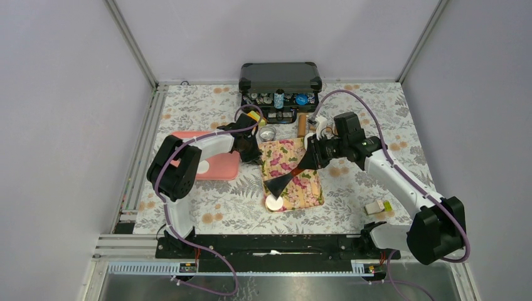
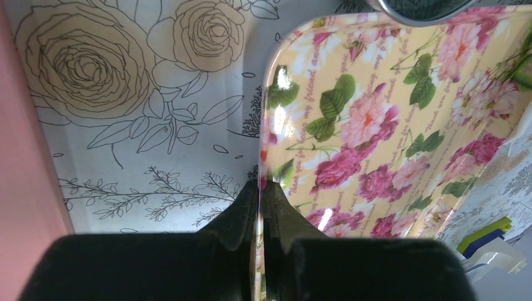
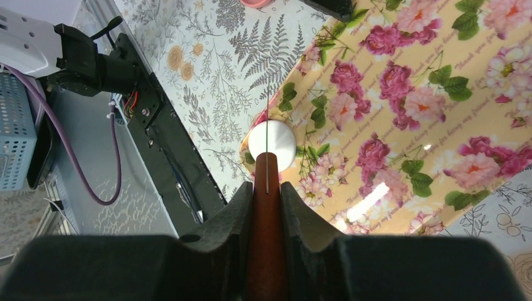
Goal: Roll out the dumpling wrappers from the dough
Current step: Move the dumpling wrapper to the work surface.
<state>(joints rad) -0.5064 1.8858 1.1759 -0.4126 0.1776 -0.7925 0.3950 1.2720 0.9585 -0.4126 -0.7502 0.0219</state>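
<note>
Top external view, from the left: a pink tray (image 1: 221, 169) lies just outside the left pincer (image 2: 262, 188), and one flat white wrapper (image 1: 202, 167) rests on its far side from the fingers. That pincer is closed on the left rim of the flowered board (image 1: 306, 187). The left wrist view shows both fingers pinched flat against the rim, so the board is pinned. The pinch should be firm and low, because the board looks glossy and I judge it would skate under a push.

To the right, the right pincer (image 3: 266, 188) is clamped around the brown handle of a black spatula. Straight ahead of its fingers, at the spatula's tip, sits the dough (image 3: 280, 139), a small white lump on the board's near left corner, close to the edge. The tip reaches the lump's near side, but I cannot tell whether it presses or only touches.

The step in hand looks like flattening this lump. To do it well:
- Bring the blade's flat side over the lump's middle, not just its tip.
- Press down gently.
- Stroke toward the board's centre, so the dough is not driven off the corner.
- Use short, even passes from several directions, which should keep the disc round and stop it sticking to the blade.
</note>
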